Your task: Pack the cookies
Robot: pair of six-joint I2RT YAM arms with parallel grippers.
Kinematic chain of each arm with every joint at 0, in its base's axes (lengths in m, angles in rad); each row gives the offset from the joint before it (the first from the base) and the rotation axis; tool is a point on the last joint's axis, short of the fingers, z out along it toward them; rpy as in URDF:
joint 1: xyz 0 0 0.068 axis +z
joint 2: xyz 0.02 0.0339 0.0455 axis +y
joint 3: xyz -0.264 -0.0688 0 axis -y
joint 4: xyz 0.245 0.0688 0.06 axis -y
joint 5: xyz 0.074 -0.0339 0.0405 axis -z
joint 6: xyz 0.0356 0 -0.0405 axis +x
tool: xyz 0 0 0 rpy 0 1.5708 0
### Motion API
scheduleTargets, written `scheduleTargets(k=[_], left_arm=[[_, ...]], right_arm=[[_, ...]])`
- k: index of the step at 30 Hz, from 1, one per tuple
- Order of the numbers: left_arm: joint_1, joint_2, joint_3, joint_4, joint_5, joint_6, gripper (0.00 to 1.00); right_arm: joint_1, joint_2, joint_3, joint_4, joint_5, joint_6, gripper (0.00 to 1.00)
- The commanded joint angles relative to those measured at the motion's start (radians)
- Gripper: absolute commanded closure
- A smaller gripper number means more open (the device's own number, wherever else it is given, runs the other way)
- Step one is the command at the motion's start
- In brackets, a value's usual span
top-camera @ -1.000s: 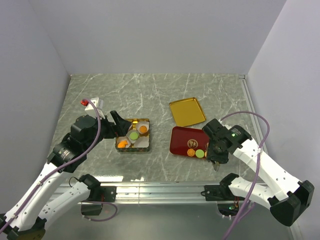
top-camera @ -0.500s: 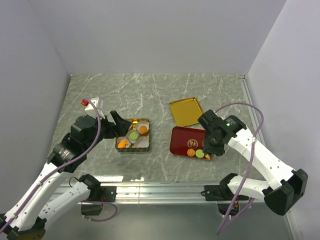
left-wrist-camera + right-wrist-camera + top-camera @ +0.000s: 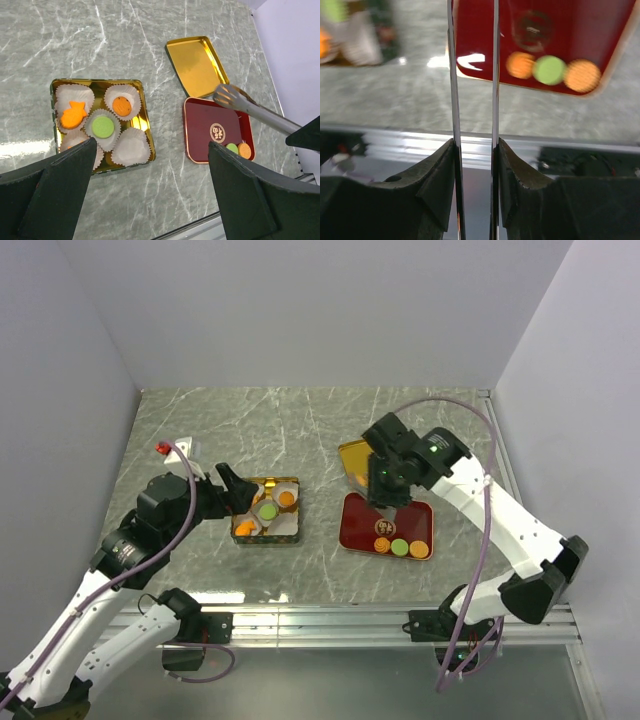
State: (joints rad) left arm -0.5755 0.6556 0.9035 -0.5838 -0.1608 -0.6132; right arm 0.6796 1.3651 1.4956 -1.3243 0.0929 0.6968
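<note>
Risk noted: three loose cookies (image 3: 400, 546) lay in a tight row at the near edge of the red tray (image 3: 200, 130). The tongs (image 3: 235, 97), closing on one, could nudge its neighbours or skid it over the rim. The right hand (image 3: 474, 145) was clamped on the tongs, blades nearly together. The left hand (image 3: 150, 185) stood wide open and empty.

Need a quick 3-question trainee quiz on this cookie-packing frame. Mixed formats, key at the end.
1. How many cookies lie on the red tray?
2. The right gripper grips: A) a cookie B) tongs C) nothing
3. True or false: the left gripper is shut.
Key: 1 three; 2 B; 3 false.
</note>
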Motion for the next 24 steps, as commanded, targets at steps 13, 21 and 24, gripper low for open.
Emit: scheduleTargets(k=[13, 21, 24], left_arm=[[0.002, -0.017, 0.048, -0.016, -0.071, 0.023, 0.01], [0.003, -0.022, 0.035, -0.010, -0.071, 0.015, 0.01], [0.003, -0.019, 0.035, -0.005, -0.074, 0.020, 0.01]], right_arm=[[0.301, 0.244, 0.281, 0.138, -0.088, -0.023, 0.73], [0.351, 0.336, 0.313, 0.149, -0.108, -0.025, 0.74], [0.356, 0.361, 0.327, 0.135, -0.104, -0.026, 0.74]])
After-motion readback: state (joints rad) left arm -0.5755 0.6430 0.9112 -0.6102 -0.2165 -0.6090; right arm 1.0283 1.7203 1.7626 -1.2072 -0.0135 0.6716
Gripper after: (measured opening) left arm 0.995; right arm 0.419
